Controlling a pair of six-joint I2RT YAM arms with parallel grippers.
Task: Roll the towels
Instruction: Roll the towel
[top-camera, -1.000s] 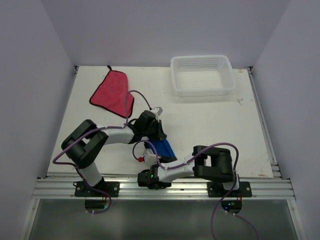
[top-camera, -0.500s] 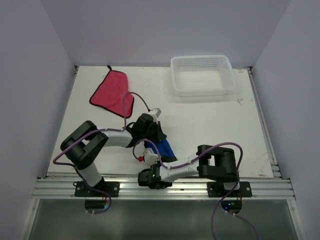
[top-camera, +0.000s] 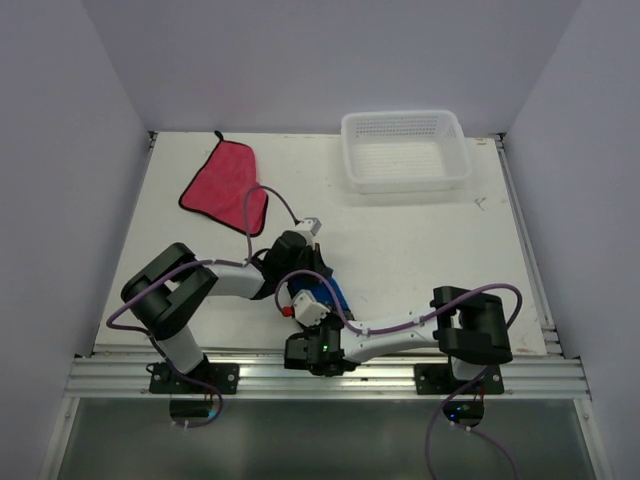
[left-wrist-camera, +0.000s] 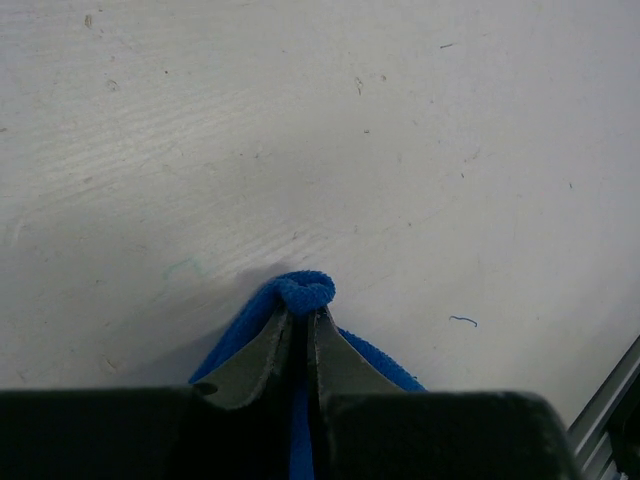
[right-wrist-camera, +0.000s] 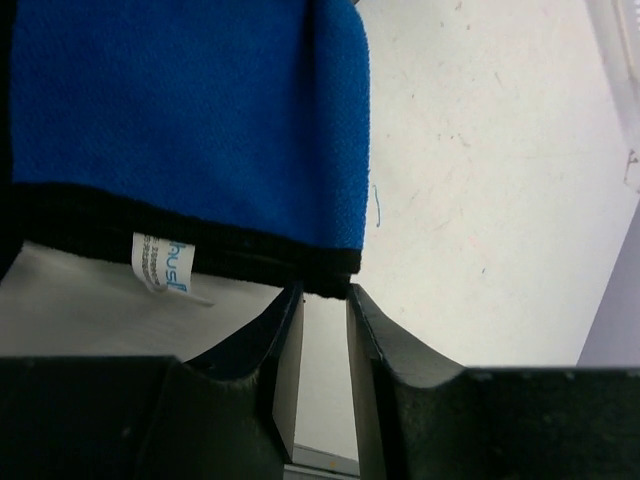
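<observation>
A blue towel (top-camera: 328, 292) lies bunched between my two arms near the table's front edge. My left gripper (left-wrist-camera: 303, 312) is shut on a rolled fold of this blue towel (left-wrist-camera: 305, 290), which bulges just past its fingertips. My right gripper (right-wrist-camera: 322, 292) is open a little. The dark-edged corner of the blue towel (right-wrist-camera: 200, 120) hangs right at its tips, with a white label on the hem. From above, the right gripper (top-camera: 308, 306) sits just in front of the left gripper (top-camera: 303, 272). A pink-red towel (top-camera: 225, 185) lies flat at the back left.
A white mesh basket (top-camera: 405, 182) stands at the back right of the white table (top-camera: 430, 260). The aluminium rail (top-camera: 330, 378) with both arm bases runs along the near edge. Grey walls enclose the table on three sides.
My right gripper's jaws have parted from the blue towel's edge. Its elbow has swung to the right. The left gripper stays clamped and has stayed in place.
</observation>
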